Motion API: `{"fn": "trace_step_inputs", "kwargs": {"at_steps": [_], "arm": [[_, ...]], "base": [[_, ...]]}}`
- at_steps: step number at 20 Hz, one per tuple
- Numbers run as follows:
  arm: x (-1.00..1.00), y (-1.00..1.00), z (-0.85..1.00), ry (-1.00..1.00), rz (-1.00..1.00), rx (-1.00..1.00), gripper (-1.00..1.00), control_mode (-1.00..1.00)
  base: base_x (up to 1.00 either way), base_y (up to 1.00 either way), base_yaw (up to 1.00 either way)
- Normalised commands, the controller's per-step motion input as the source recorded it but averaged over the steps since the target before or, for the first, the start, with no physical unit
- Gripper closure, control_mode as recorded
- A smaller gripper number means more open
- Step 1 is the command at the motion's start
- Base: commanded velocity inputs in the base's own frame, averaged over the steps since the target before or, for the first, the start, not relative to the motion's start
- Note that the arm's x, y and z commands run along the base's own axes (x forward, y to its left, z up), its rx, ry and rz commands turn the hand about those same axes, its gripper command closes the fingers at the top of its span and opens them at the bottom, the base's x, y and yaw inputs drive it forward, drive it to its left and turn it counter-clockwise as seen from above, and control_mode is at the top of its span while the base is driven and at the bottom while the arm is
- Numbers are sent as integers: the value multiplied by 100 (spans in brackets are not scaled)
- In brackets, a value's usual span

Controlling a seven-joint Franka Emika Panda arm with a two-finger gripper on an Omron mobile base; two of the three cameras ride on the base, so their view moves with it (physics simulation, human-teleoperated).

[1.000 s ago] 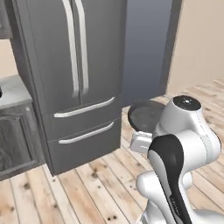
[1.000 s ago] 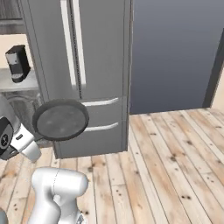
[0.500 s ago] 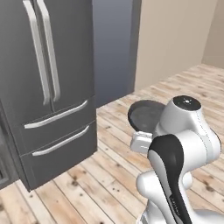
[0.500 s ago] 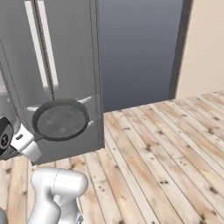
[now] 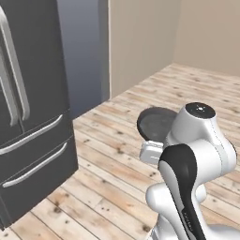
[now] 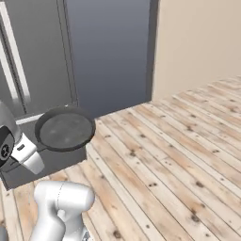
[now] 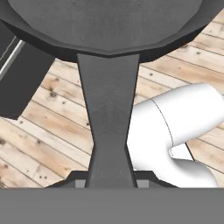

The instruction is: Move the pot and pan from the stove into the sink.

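1. Left base view: The pan (image 5: 157, 123) sits at centre right of the frame, held up over the wooden floor (image 5: 117, 159), just left of the arm's white upper link. Its rim shows as an oval, tilted toward the camera; the inside reads as bare dark grey, with nothing in it. A pale block of the hand lies directly beneath the rim. The pincer itself is hidden behind the arm here. A dark refrigerator (image 5: 33, 122) with two drawer handles fills the left of the frame.

2. Right base view: The pan (image 6: 65, 128) appears at centre left, its speckled bowl turned toward the camera and empty. The handle runs down and to the left from the rim toward the white hand at the left edge; the grip point is blocked from sight. Behind it stand the refrigerator's lower front (image 6: 42, 84) and a tall grey panel (image 6: 110, 52); a beige wall (image 6: 197, 42) occupies the upper right.

3. Hand view: The pan's handle (image 7: 109, 122) runs straight up the centre of the frame, from the bottom edge to the bowl across the top. The pincer (image 7: 109, 180) is clamped shut on the base of that handle, one dark tip showing on each side. The long axis of the handle lies in line with the pincer, the bowl straight ahead.

4. Judgement: The pan is in carriage. Neither stove, pot nor sink is in sight, so the delivery into the basin is not yet done.
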Motion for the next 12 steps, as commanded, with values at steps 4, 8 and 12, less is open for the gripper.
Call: {"fn": "trace_step_inputs", "kwargs": {"at_steps": [4,8,12], "arm": [[0,0,0,0,0,0,100,100],[0,0,0,0,0,0,100,100],[0,0,0,0,0,0,100,100]], "base": [[4,-19,-38],[3,-20,-38],[3,-20,-38]]}}
